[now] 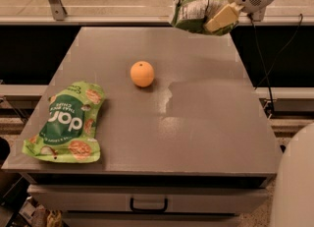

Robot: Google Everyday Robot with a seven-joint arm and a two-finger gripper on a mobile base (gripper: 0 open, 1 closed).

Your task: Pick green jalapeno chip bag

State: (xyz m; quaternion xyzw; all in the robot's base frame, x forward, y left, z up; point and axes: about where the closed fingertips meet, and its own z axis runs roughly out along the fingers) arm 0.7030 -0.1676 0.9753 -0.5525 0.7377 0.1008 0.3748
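Note:
The green jalapeno chip bag (192, 12) is a small crumpled dull-green bag with a pale printed panel. It hangs in the air above the far right edge of the grey table (196, 123). My gripper (216, 18) is shut on it, with a cream-coloured finger (222, 17) pressed across its right side. The white arm reaches in from the top right corner.
An orange (142, 73) sits on the table left of centre. A larger flat bright-green "pop" bag (66, 122) lies at the front left corner. A drawer with a handle (148, 205) is below the table front. A white robot body (294, 182) stands at the right.

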